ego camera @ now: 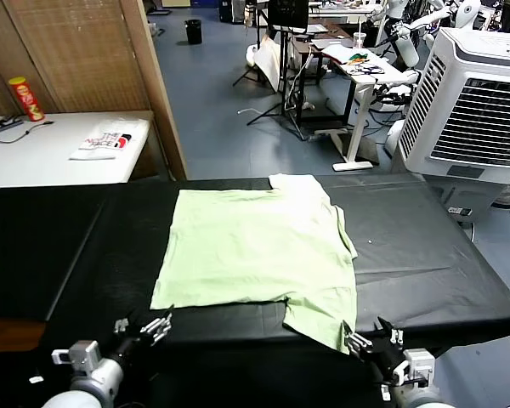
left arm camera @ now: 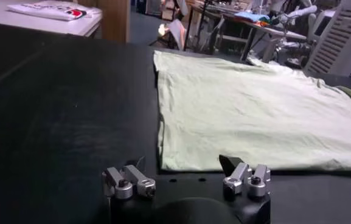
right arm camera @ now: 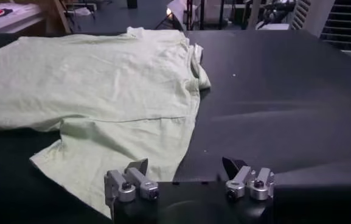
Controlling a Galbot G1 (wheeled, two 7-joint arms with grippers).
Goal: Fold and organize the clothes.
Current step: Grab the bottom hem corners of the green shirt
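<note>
Clothes (ego camera: 255,246): one pale green shirt, spread flat on the black worktop (ego camera: 425,255); no writing legible. Both grippers, left (ego camera: 144,327) and right (ego camera: 370,340), hover at the near edge, jaws open.

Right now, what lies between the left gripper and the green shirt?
Only bare black table: the left wrist view shows the open left gripper just short of the green shirt hem.

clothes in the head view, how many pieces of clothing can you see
2. The light-green shirt lies spread on the black table, one sleeve reaching the near edge. A folded white item with a print sits on the white table at far left. Nothing else visible.
</note>
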